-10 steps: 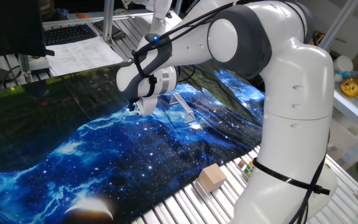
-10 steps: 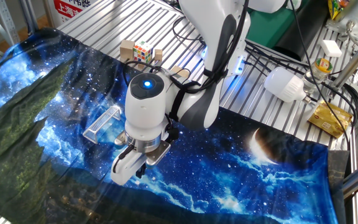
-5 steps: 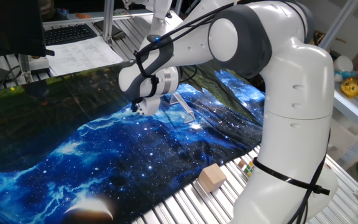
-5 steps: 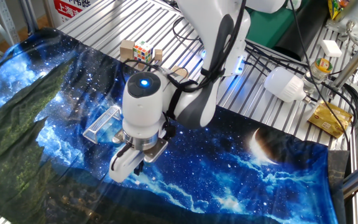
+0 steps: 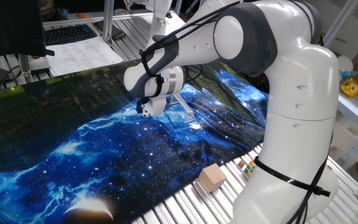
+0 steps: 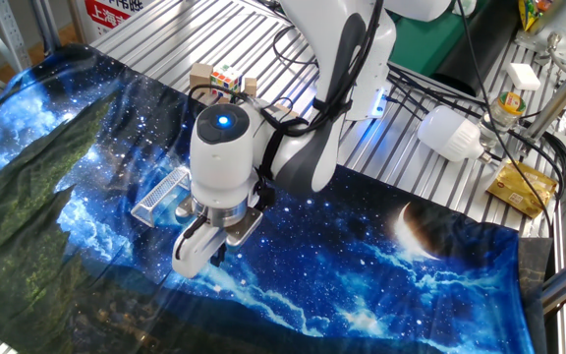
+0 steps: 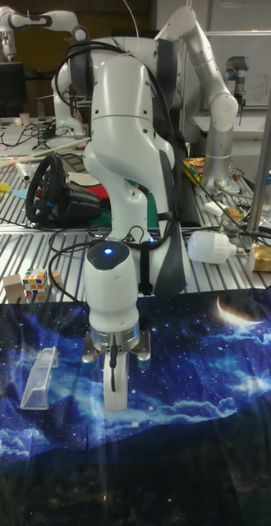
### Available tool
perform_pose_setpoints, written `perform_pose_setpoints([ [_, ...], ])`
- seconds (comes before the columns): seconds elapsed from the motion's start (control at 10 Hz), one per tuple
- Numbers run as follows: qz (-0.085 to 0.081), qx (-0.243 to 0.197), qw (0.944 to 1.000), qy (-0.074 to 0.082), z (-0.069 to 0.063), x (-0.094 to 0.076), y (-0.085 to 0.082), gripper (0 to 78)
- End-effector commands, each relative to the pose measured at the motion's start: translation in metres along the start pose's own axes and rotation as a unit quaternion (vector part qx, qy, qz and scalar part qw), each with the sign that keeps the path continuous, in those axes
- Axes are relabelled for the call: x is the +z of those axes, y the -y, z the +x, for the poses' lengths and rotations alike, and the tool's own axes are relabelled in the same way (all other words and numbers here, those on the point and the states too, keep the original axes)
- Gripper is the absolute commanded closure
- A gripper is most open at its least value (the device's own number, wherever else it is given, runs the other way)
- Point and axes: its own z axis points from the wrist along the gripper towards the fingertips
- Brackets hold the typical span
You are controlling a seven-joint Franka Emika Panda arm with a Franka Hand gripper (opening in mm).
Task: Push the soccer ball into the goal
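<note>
The goal is a small frame of thin whitish rods lying on the blue starry cloth; it also shows as the goal and the goal. My gripper points down at the cloth just beside the goal's open side. Its black fingers are pressed together. The gripper stands a little to the right of the goal, as does the gripper. I can make out the small black-and-white soccer ball; it is at the gripper's fingers.
A tan wooden block lies on the slatted metal table past the cloth's edge. A puzzle cube and another wooden block sit behind the arm. A white bulb and cables lie at the right.
My gripper has slid over the cloth towards the goal, staying low with its fingers together. The goal has not moved.
</note>
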Motion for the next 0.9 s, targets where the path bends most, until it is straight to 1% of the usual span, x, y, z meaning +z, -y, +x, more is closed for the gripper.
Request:
perform_pose_setpoints([
  [0.1, 0.002, -0.027, 0.9996, 0.001, -0.008, 0.004, 0.012, 77.6],
  [0.3, 0.002, -0.019, 0.9998, -0.007, -0.007, 0.003, 0.013, 77.6],
  [0.4, 0.005, -0.018, 0.9998, -0.011, -0.005, 0.002, 0.014, 77.6],
  [0.5, 0.005, -0.017, 0.9998, -0.013, -0.004, 0.002, 0.014, 77.6],
  [0.7, 0.011, -0.019, 0.9995, -0.023, 0.009, -0.004, 0.018, 77.6],
  [0.9, 0.014, -0.023, 0.9993, -0.027, 0.014, -0.007, 0.019, 77.6],
])
